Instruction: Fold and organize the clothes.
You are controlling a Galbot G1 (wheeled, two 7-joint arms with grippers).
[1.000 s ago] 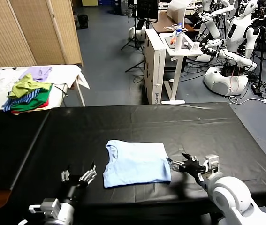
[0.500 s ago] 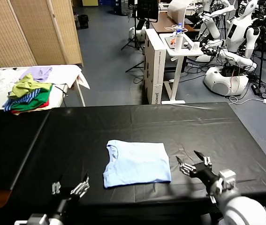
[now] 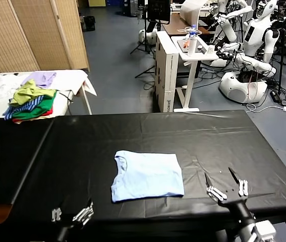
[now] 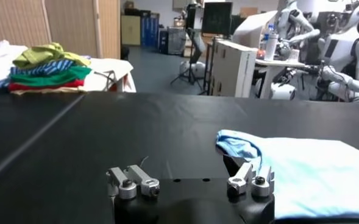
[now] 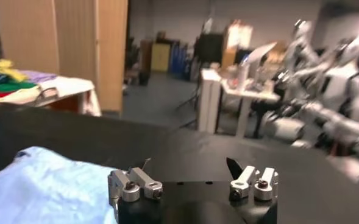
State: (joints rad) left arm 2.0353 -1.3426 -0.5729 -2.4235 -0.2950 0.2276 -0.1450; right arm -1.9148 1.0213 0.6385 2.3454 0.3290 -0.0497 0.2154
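item: the clothes [image 3: 147, 176], one light sky-blue short-sleeved T-shirt
state: folded into a compact, roughly rectangular packet, slightly wider than deep; plain side up, surface lightly wrinkled
lettering: none visible on the upturned face
neckline: the collar opening sits at the far left corner of the packet, showing as a small curved fold
edges: the right and far edges run fairly straight; the near left corner bulges out a little; the near edge looks slightly lifted off the surface, though that is hard to judge
pose: lying flat, edges nearly square with the table's edges
place: on the black table [image 3: 82, 146], near its front edge, about midway across
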